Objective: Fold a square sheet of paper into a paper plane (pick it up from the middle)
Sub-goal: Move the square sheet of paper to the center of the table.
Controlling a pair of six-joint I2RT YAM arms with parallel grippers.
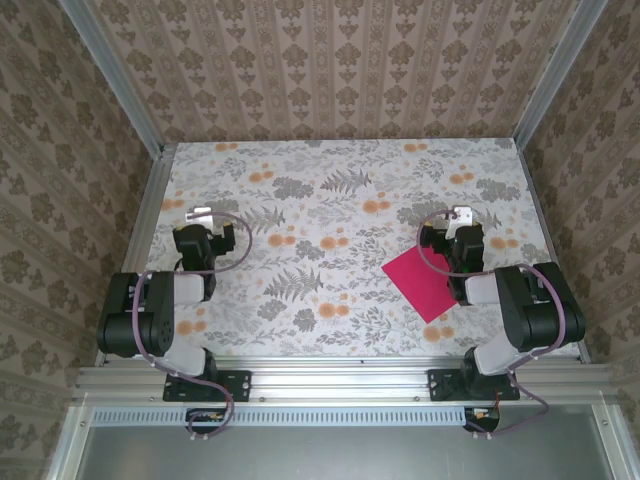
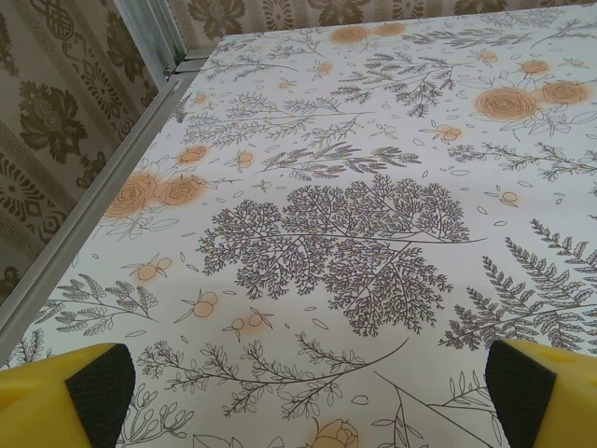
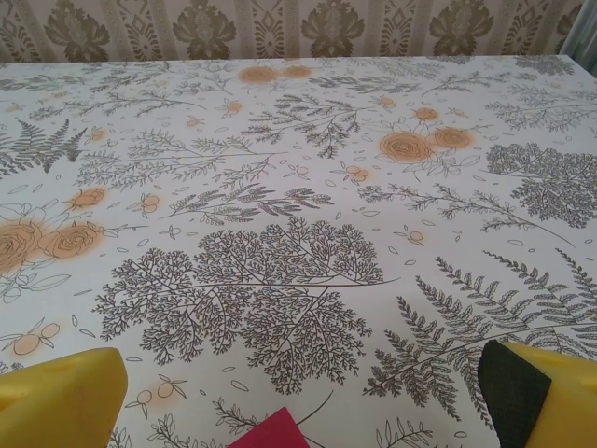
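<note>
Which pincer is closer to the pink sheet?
The right pincer: the pink sheet lies just beside it, a corner showing in its wrist view. The left pincer is far off to the other side.

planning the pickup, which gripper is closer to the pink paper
Right. The right gripper hovers open at the paper, over its far edge, and its wrist view catches one pink corner. The left gripper is open too, well away to the paper's left.

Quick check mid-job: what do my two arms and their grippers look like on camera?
The left arm and right arm share black joints, pale grey links and a looping mauve cable. The left gripper and right gripper have yellow fingers with black pads.
</note>
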